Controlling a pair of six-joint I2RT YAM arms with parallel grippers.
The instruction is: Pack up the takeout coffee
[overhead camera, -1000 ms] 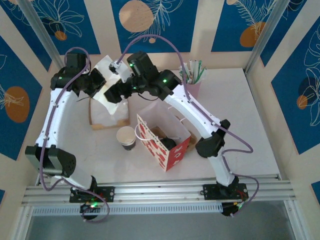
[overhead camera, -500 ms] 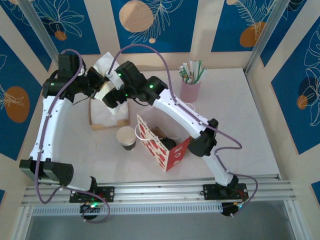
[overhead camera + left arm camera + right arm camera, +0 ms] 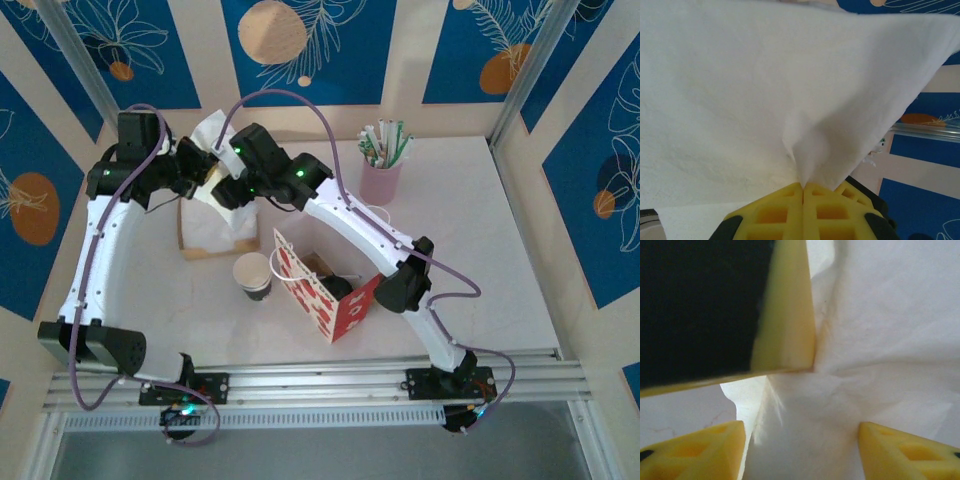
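Toward the table's (image 3: 480,230) far left, the white left arm (image 3: 100,250) and right arm (image 3: 360,225) arch inward. Beside the red-and-white patterned paper bag (image 3: 315,297) stands the small off-white paper cup (image 3: 252,272), upright. Left gripper (image 3: 803,186) clamps a thin white napkin (image 3: 765,90); right gripper (image 3: 801,430) straddles it, jaws apart.
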